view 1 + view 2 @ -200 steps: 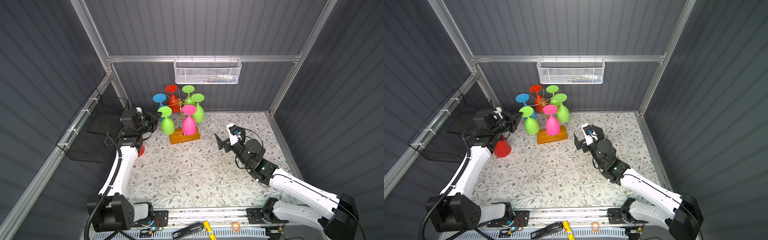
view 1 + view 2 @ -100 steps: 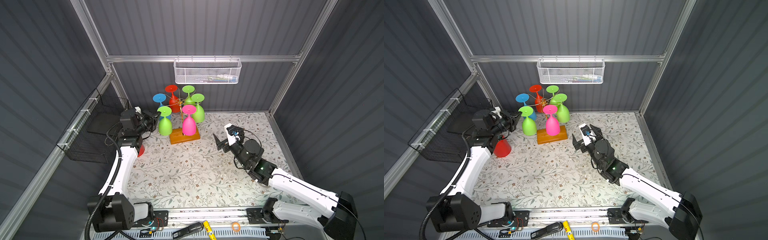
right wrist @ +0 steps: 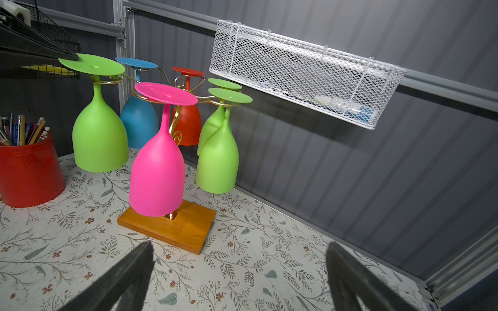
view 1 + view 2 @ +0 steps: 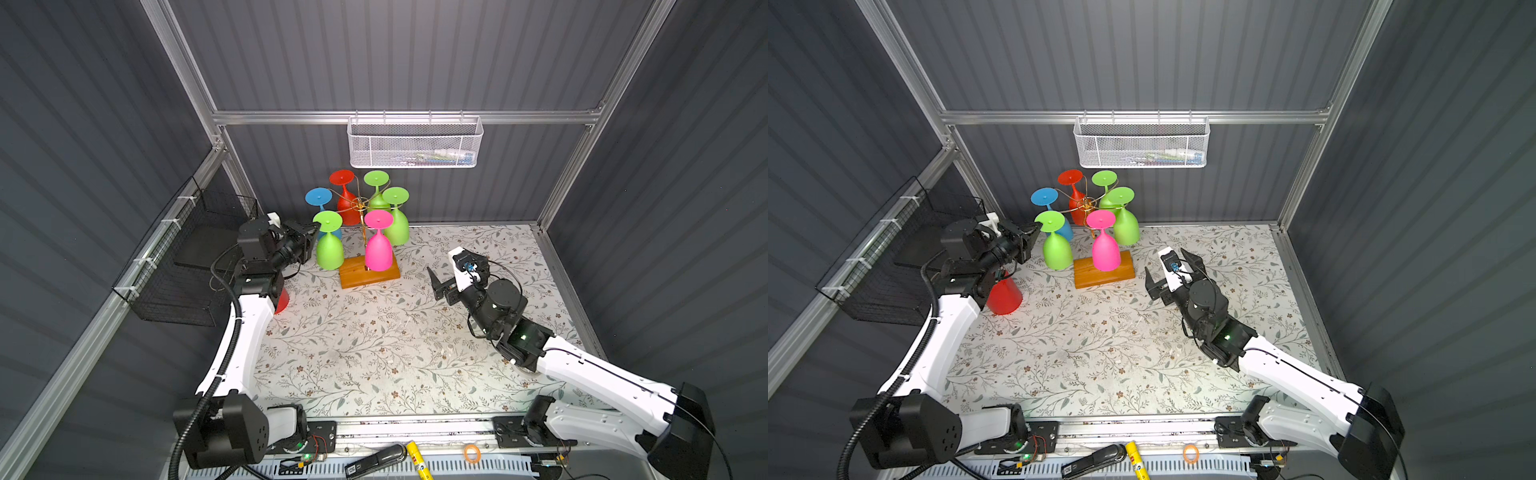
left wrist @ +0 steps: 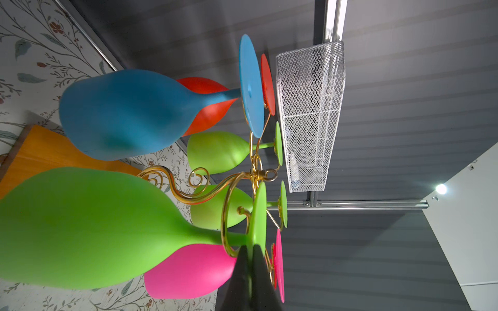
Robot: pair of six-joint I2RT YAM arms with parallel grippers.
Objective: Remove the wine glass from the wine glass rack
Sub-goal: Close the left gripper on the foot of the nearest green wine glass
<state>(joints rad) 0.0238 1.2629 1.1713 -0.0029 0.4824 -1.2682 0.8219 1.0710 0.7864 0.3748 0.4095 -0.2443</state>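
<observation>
**Left gripper (image 5: 250,249) clamped on the foot of a matte lime-green wine glass (image 4: 329,251) hanging on the gold wire wine glass rack (image 4: 368,275)**

The lime-green wine glass hangs bowl-down from one curled scroll arm of the wine glass rack. The rack is a thin gold wire stand on a slender post, fixed to a rectangular orange-brown wooden base. In both top views this glass is the one nearest the left arm.

In the left wrist view the left gripper's two black fingers (image 5: 239,272) are drawn together on the rim of the glass's flat round foot, one on each face of the disc. The stem sits inside the wire curl, so the glass is on the rack.

Five more matte glasses hang bowl-down from the other arms:
- a hot-pink glass (image 4: 378,251) above the wooden base, just beside the gripped one
- a blue glass (image 4: 318,196)
- a red glass (image 4: 341,178)
- two further green glasses (image 4: 395,226) (image 4: 376,178) toward the back wall

The right gripper (image 3: 239,246) has its jaws spread wide and holds nothing. It is held above the floral-patterned table cover (image 4: 374,353), well apart from the rack and facing it.

A round red cup full of pencils (image 3: 29,175) stands on the table near the left arm. A white mesh basket (image 4: 415,143) hangs from the rail on the back wall above the rack. A black wire basket (image 4: 187,270) is fixed to the left wall.
</observation>
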